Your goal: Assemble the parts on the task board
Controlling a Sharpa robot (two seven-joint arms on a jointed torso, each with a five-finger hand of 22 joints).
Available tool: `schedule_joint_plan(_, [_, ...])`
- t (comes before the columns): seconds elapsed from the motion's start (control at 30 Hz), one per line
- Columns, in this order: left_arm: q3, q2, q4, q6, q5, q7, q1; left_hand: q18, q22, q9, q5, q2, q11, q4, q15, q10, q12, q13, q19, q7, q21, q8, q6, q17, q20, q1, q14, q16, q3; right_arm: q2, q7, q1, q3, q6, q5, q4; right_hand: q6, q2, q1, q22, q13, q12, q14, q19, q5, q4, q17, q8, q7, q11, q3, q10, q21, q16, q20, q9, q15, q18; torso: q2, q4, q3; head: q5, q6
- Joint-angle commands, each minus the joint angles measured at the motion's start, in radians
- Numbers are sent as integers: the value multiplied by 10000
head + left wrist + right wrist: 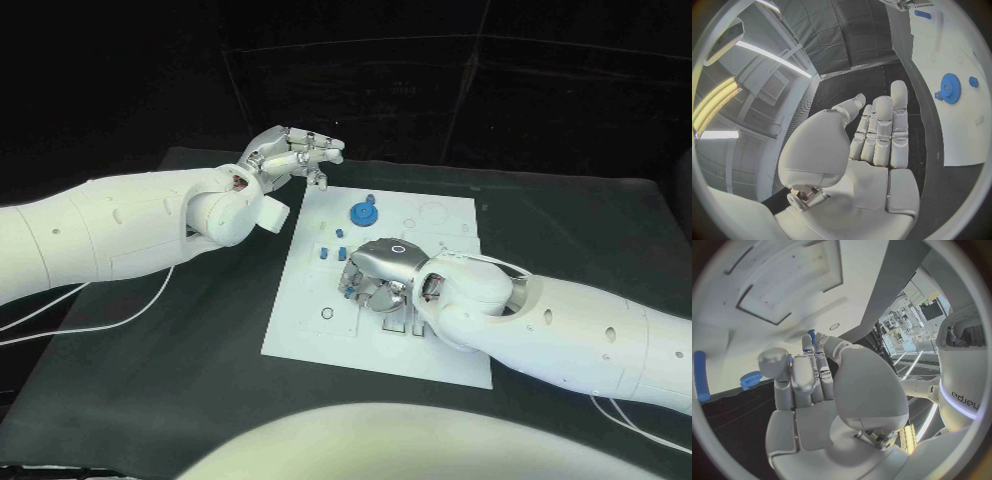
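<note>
1. Head view: white task board (378, 330) mid-table; left hand (293, 152) raised off the board's far left corner, fingers loosely curled, nothing in it. Right hand (382, 275) rests over the board's middle. Blue gear (365, 213) on the far part.
2. Left wrist view: left hand (873, 135) part closed, fingers loosely bent, empty; blue gear (949, 88) on the board.
3. Right wrist view: right hand (811, 375) pinches a small blue part (811, 336) at its fingertips, over the board; blue peg (700, 375) lies nearby.

right hand (817, 390), fingers pinching blue part (811, 335), task board (786, 285)
</note>
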Motion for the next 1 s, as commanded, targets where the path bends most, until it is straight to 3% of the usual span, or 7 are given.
schedule_joint_plan(0.03, [10, 10, 11, 148, 54, -4, 20, 135, -13, -16, 10, -15, 6, 46, 33, -55, 57, 9, 54, -5, -48, 54, -70, -1, 27, -93, 26, 25, 6, 20, -68, 8, -2, 15, -139, -38, -1, -15, -62, -4, -12, -58, 224, 56, 46, -47, -7, 5, 44, 2, 50, 24, 39, 15, -9, 4, -26, -160, 8, 11, -4, 12, -8])
schedule_joint_plan(0.6, [10, 21, -5, 141, 54, -12, 20, 135, -13, -16, 10, -15, 6, 46, 33, -55, 57, 9, 54, -5, -48, 54, -70, -1, 27, -93, 26, 25, 6, 84, 193, -46, -1, -370, -181, -6, -5, 25, -6, 48, -26, -82, 225, 48, 133, -214, 27, -20, 61, 17, 165, 20, 84, 62, -2, -1, -16, -165, 3, 3, 4, 22, -16])
schedule_joint_plan(1.0, [10, 28, -4, 166, 54, -38, 20, 135, -22, -16, 9, -18, 7, 45, 35, -73, 72, 9, 58, -4, -57, 57, -84, -20, 30, -99, 17, 26, 0, 142, -65, -49, -1, 187, -213, -75, -113, -66, -225, -45, -65, -178, 197, -31, 105, -258, -36, -92, 110, 76, 106, -112, 51, 37, 35, -28, 31, -150, 3, 10, -2, 2, -11])
